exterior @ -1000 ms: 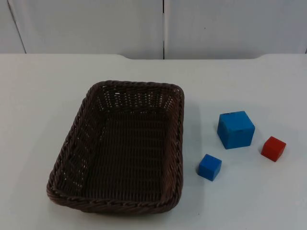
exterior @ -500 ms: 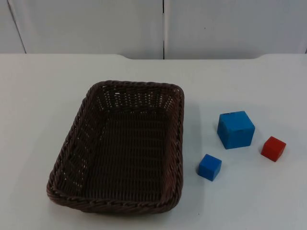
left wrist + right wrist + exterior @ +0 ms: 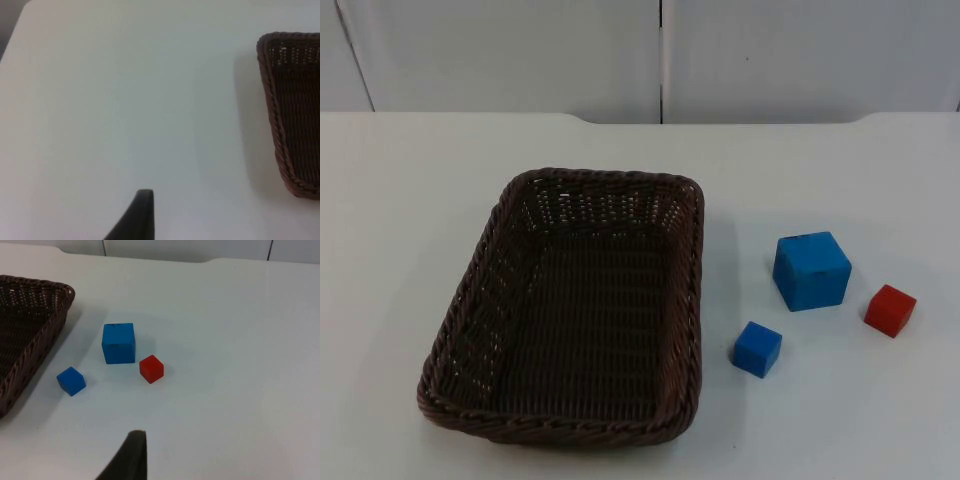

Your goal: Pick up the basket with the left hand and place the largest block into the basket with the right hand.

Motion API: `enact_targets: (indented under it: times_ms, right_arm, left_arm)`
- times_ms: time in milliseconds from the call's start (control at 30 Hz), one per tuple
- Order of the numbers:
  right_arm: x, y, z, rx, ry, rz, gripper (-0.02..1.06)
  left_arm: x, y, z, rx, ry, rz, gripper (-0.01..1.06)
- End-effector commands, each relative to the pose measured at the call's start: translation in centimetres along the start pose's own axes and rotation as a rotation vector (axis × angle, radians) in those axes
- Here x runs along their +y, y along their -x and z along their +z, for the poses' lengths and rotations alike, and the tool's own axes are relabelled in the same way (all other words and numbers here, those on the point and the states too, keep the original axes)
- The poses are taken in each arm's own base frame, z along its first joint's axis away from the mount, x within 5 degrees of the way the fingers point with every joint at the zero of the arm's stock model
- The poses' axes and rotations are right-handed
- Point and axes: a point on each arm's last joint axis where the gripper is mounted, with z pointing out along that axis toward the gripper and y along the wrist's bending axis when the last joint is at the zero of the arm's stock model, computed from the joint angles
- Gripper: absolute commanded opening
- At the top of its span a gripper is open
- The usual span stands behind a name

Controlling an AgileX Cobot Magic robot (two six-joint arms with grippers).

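Woven dark-brown rectangular basket sits unlifted left of the large blue cube, where the right gripper, jaw spread untellable like the left gripper, might wrongly grab the small blue cube nearby.

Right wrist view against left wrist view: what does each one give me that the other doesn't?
Right wrist: the large blue block, the small blue block and the red block, all standing on the table beside the basket, plus the partition wall. Left wrist: bare table out to its far corner. Both: part of the basket's woven rim and one black fingertip.
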Motion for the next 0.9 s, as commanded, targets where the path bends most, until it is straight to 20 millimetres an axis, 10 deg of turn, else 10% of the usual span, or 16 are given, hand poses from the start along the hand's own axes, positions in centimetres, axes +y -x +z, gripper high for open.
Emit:
enact_targets:
  times_ms: [0,867]
  right_arm:
    - [0.0,-0.1,0.1,-0.001,-0.001,0.001,1.05]
    - [0.0,-0.1,0.1,-0.001,-0.001,0.001,1.05]
  left_arm:
    - [-0.1,0.6,0.3,-0.005,-0.013,0.007,1.0]
    - [-0.7,5.1,7.6,0.078,-0.119,0.039,1.0]
